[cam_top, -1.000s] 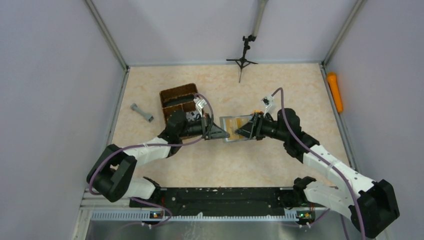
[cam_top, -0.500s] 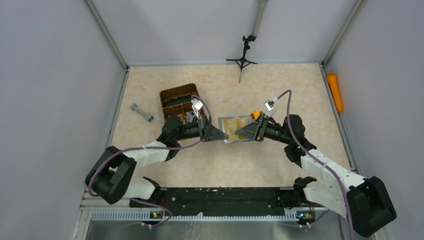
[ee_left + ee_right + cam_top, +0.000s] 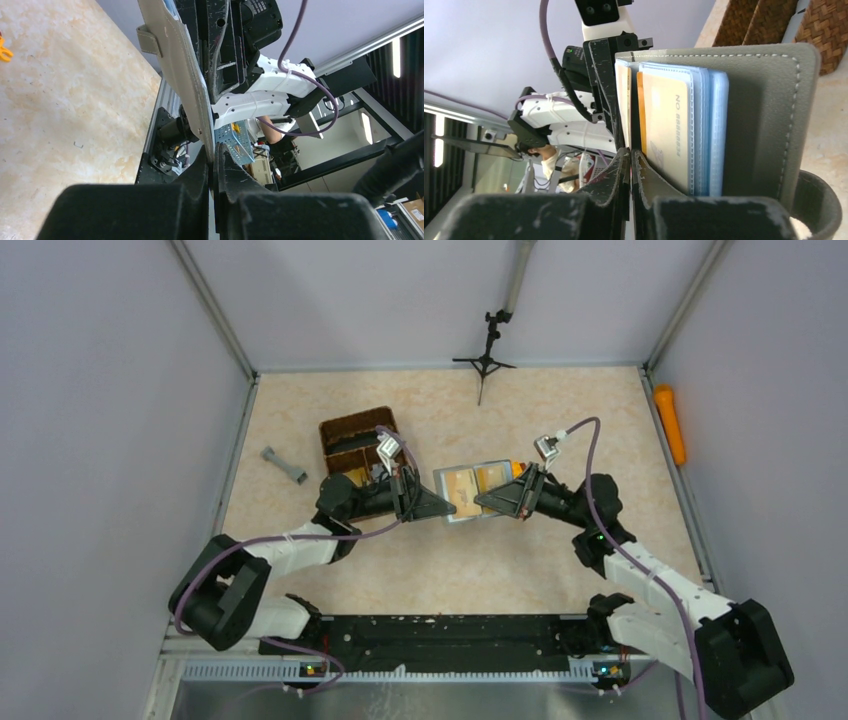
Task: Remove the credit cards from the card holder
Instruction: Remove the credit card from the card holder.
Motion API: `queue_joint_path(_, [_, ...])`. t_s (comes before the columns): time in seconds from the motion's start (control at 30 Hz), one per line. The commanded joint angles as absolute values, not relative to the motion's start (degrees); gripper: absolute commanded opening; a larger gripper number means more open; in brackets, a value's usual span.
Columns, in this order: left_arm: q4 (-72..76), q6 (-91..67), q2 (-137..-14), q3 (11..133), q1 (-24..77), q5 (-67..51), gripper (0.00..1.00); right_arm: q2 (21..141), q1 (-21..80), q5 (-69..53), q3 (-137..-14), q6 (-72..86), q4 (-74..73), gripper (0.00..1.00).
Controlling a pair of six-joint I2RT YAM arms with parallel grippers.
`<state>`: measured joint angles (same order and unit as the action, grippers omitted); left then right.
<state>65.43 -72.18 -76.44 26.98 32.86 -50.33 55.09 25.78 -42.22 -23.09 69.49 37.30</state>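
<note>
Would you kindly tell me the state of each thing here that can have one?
card holder, open, gripped by both grippers.
credit cards, tucked in their pockets, none seen out.
left gripper, shut on the card holder's edge.
right gripper, shut on a thin tan leaf of the card holder.
wicker basket, upright, open-topped.

1. A beige, marbled tabletop (image 3: 420, 560), walled on three sides, carries everything.
2. A brown wicker basket with three compartments (image 3: 350, 423) stands on it, left of centre.
3. A small grey dumbbell-shaped piece (image 3: 284, 465) lies flat to the basket's left, apart from it.
4. A small black tripod stand (image 3: 485, 362) stands at the far edge.
5. An orange cylinder (image 3: 670, 423) lies along the right edge, beside the wall.
</note>
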Motion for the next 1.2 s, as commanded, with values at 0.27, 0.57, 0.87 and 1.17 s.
queue_joint_path(0.27, [63.9, -69.5, -72.3, 27.7, 32.3, -50.5, 0.04, 49.4, 24.2, -41.0, -24.1, 70.6, 36.8, 0.00])
queue_joint_path(0.57, [59.3, -68.1, -68.5, 26.4, 29.3, -50.2, 0.02, 47.8, 22.2, -39.8, -24.0, 67.4, 31.1, 0.00])
queue_joint_path(0.87, [50.2, -63.8, -66.8, 27.0, 27.7, -50.9, 0.03, 53.3, 22.3, -41.1, -25.6, 68.4, 36.5, 0.00])
queue_joint_path(1.17, [35.9, -56.4, -63.4, 29.6, 25.6, -49.0, 0.00, 56.5, 22.4, -39.9, -29.3, 64.4, 33.5, 0.00])
